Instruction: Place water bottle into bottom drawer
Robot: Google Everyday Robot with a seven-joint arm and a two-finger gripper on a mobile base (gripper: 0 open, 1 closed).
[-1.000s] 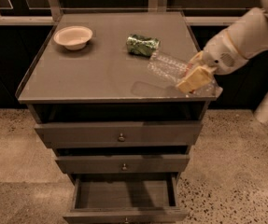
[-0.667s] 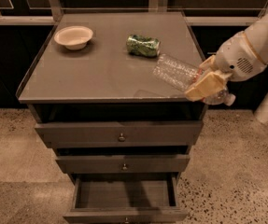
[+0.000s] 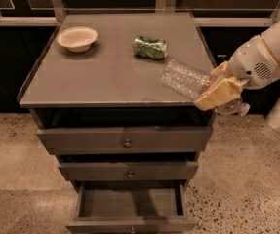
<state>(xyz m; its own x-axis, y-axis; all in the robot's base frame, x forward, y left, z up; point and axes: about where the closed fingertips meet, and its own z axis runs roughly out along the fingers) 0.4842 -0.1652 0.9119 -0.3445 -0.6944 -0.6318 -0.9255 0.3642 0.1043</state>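
Our gripper (image 3: 213, 84), at the frame's right, pinches the water bottle (image 3: 184, 79), tilted over the cabinet top's (image 3: 105, 74) right edge. Grasp done, we judge; the open bottom drawer (image 3: 130, 224), bottom centre, awaits.

Bottle held at the cabinet's right edge, lowest drawer open

The tan two-finger gripper (image 3: 217, 84) clamps the clear ribbed plastic water bottle (image 3: 186, 79), which is tilted with its cap end past the right edge of the grey-brown cabinet top (image 3: 105, 77). A crumpled green can (image 3: 150, 47) and a pale round bowl (image 3: 77, 37) sit farther back. Below, the deep bottom drawer (image 3: 130, 224) stands pulled out.
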